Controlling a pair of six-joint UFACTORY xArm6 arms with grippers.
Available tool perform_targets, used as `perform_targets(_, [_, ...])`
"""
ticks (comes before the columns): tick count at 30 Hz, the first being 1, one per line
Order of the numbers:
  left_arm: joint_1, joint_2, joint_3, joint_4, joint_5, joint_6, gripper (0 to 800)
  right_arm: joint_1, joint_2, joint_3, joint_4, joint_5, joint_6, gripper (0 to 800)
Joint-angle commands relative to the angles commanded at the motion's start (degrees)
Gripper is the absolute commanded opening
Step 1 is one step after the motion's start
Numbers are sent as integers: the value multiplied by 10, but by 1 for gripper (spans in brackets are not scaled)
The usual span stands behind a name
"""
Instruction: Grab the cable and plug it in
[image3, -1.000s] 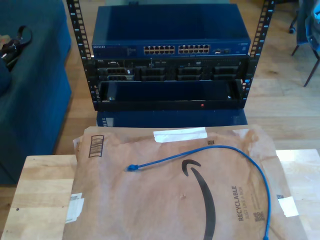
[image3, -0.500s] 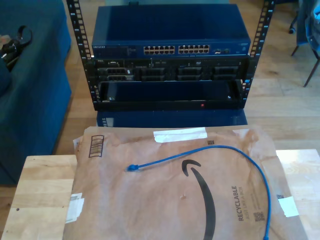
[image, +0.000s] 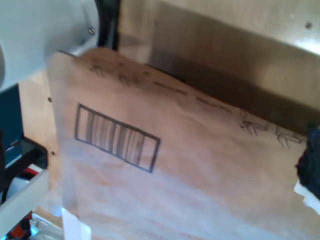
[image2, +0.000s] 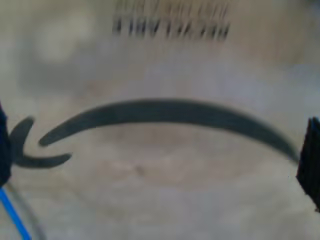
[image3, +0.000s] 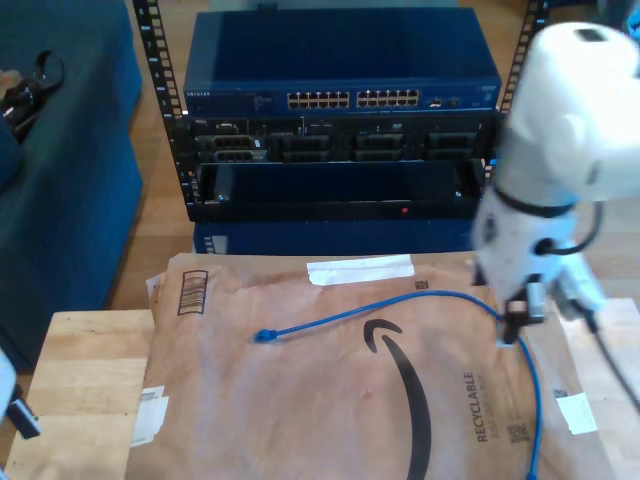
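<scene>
The thin blue cable lies on a brown paper mailer. One plug end rests toward the mailer's back left, and the cable loops toward the exterior view's right and runs down to the front edge. My second gripper hangs on the white arm at the exterior view's right, just above the cable's bend. In its wrist view the gripper is open over the printed black smile, with a short piece of cable beside one finger. My first gripper is open over the mailer's barcode.
A rack behind the table holds a blue network switch with a row of ports and darker units below. The mailer lies on a wooden table. A blue sofa stands at the exterior view's left. A white arm part shows at that view's lower left edge.
A white arm has come in from the exterior view's right and now hangs over the cable's bend. A white arm part appeared at the lower left edge. The cable has not moved.
</scene>
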Motion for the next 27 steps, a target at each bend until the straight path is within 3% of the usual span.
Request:
perform_targets(4, [-38, 14, 0, 0, -26, -49, 800, 68, 61, -18, -1, -78, 40, 793])
perform_targets(10, [-46, 33, 2, -2, -62, -80, 800, 133, 177, -93, -5, -105, 105, 793])
perform_targets(16, [-51, 54, 2, -11, -91, -89, 800, 135, 241, -133, -4, -149, 120, 792])
perform_targets(27, [-66, 66, 3, -12, -93, -102, 800, 174, 311, -151, -5, -198, 120, 772])
